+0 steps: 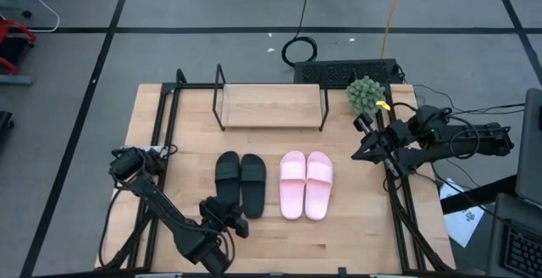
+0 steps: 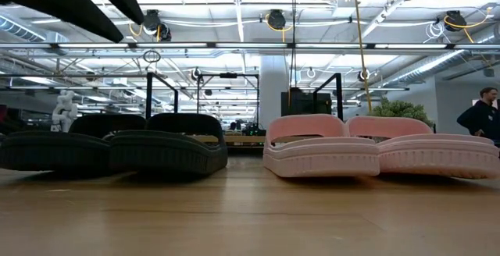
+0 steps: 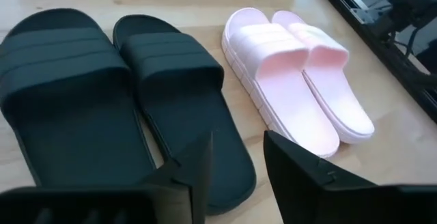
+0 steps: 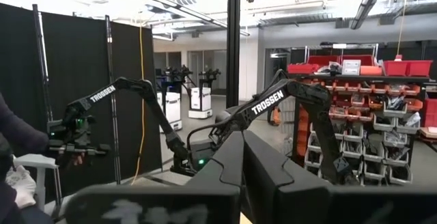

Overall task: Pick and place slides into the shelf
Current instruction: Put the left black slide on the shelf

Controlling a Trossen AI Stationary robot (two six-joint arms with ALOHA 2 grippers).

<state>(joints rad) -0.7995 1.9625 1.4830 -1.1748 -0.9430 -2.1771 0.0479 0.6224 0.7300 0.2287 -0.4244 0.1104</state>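
On the wooden table (image 1: 169,117), seen from above, the four slides lie side by side in the middle: the black pair (image 1: 240,183) on the left, the pink pair (image 1: 305,184) on the right, toes toward the shelf (image 1: 271,107), which stands empty at the far edge, well apart from them. The left gripper (image 1: 235,225) hovers just behind the heel of the inner black slide and holds nothing. The right gripper (image 1: 370,152) waits at the table's right edge, near a small green plant (image 1: 365,94).

From table height, both pairs rest flat on the wood, the black slides (image 2: 117,147) touching each other and the pink slides (image 2: 375,151) touching each other, with a gap between the pairs. The soles look thick and foamy, so I judge each slide light and slightly springy, not fragile, with a matte surface that should not slip much.

In the left wrist view, the left gripper (image 3: 235,166) has its fingers parted with a narrow gap, empty, over the heel end of the inner black slide (image 3: 184,101). The wide strap stands up as an arch; pinching across it or the sole's edge at the heel seems the surest hold.

In the right wrist view, the right gripper (image 4: 240,176) points into the room, its fingers pressed together on nothing.
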